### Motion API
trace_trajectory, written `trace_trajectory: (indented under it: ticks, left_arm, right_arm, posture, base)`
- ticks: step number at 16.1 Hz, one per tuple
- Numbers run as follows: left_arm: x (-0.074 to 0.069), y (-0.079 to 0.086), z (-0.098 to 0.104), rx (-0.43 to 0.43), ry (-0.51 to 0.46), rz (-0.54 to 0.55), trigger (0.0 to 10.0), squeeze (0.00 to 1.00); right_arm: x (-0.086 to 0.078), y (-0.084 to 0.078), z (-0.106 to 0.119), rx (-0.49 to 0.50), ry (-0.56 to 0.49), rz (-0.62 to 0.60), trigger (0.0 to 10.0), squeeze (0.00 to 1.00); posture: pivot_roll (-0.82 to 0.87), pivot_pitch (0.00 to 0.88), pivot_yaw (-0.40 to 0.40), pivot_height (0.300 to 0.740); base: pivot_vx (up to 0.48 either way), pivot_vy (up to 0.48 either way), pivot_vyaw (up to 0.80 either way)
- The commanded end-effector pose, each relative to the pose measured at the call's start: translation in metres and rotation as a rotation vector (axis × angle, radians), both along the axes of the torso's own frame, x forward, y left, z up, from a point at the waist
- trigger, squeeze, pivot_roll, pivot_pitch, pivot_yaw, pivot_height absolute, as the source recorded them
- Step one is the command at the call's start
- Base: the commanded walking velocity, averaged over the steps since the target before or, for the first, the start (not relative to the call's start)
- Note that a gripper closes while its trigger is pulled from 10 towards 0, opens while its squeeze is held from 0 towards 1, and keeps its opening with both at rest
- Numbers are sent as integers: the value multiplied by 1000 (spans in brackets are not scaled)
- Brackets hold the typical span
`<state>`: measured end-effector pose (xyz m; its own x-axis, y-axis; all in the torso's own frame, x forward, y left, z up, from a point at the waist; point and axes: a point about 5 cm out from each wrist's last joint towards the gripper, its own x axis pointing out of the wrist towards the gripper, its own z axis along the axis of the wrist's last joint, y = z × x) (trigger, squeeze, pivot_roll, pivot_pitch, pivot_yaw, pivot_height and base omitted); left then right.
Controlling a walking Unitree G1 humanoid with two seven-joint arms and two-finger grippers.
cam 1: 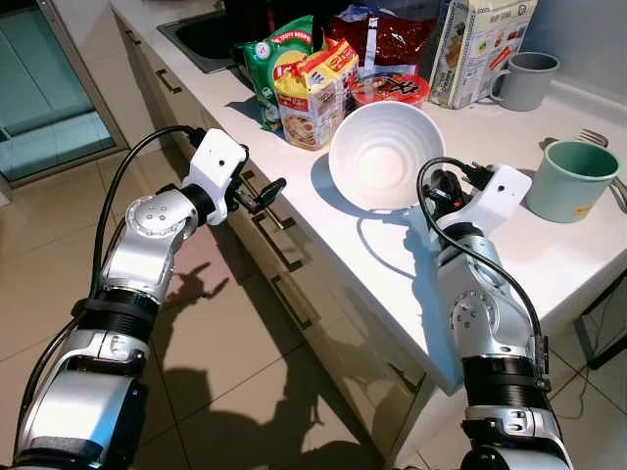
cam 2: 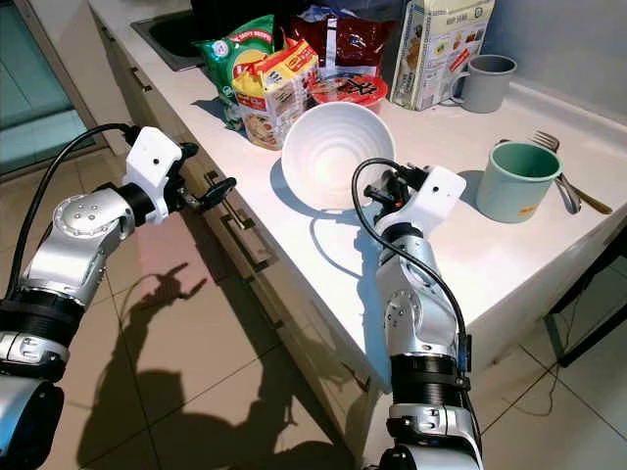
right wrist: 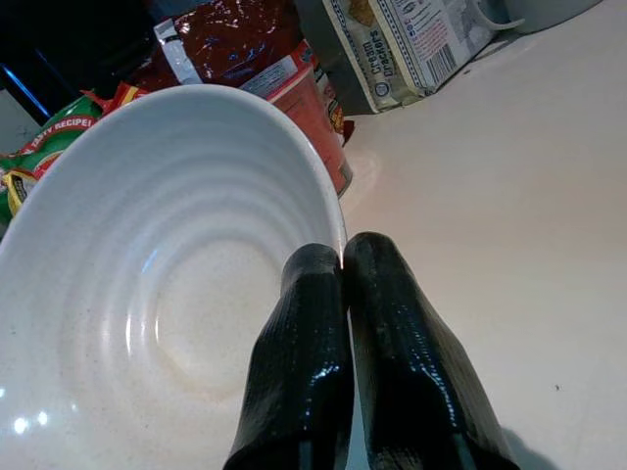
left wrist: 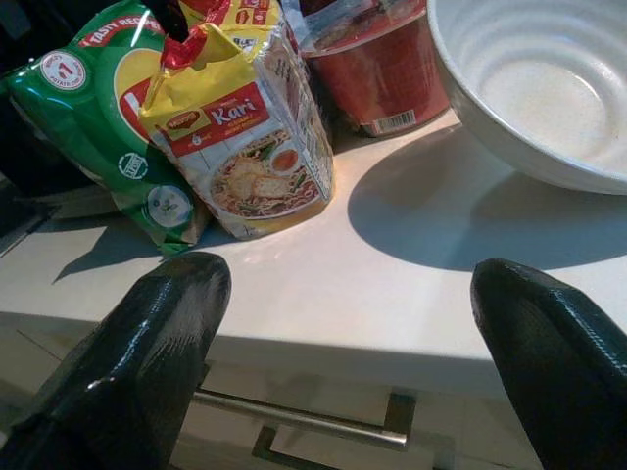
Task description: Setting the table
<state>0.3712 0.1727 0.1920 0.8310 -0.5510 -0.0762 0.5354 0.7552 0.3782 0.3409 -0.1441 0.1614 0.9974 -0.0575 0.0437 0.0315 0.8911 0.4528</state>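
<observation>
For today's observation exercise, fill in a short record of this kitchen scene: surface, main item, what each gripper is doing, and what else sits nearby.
surface: white counter above drawers
main item: white bowl, tilted, its rim pinched by the right gripper
right gripper: shut on the bowl's rim, one finger inside and one outside
left gripper: open, at the counter's front edge, facing the noodle packets
nearby: green mug, grey mug, fork, cracker box, red cup noodles
</observation>
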Motion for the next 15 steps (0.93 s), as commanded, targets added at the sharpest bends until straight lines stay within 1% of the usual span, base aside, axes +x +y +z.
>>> trace_trajectory:
  ticks: [1, 7, 9, 12, 15]
  left_arm:
    - [0, 2, 6, 31, -18, -6, 10000, 0]
    - [1, 3, 5, 31, -14, 9, 10000, 0]
    - [1, 3, 5, 33, -13, 12, 10000, 0]
    - [1, 2, 4, 30, -12, 9, 10000, 0]
    - [1, 1, 4, 36, -14, 4, 10000, 0]
  right_arm:
    - [-1, 2, -2, 3, 16, 1, 0, 0]
    - [-3, -1, 0, -1, 9, -14, 0, 0]
    - [-3, -1, 16, -31, -52, -18, 0, 0]
    - [-5, -1, 31, -64, -108, -27, 0, 0]
    - [-6, -1, 37, -57, -123, -25, 0, 0]
  posture:
    - [20, 0, 121, 740]
    - [19, 0, 125, 740]
    - [16, 0, 125, 740]
    - [14, 0, 124, 740]
    - [16, 0, 124, 740]
  base:
    - [0, 0, 0]
    - [0, 0, 0]
    - [0, 0, 0]
    - [0, 0, 0]
    - [0, 0, 0]
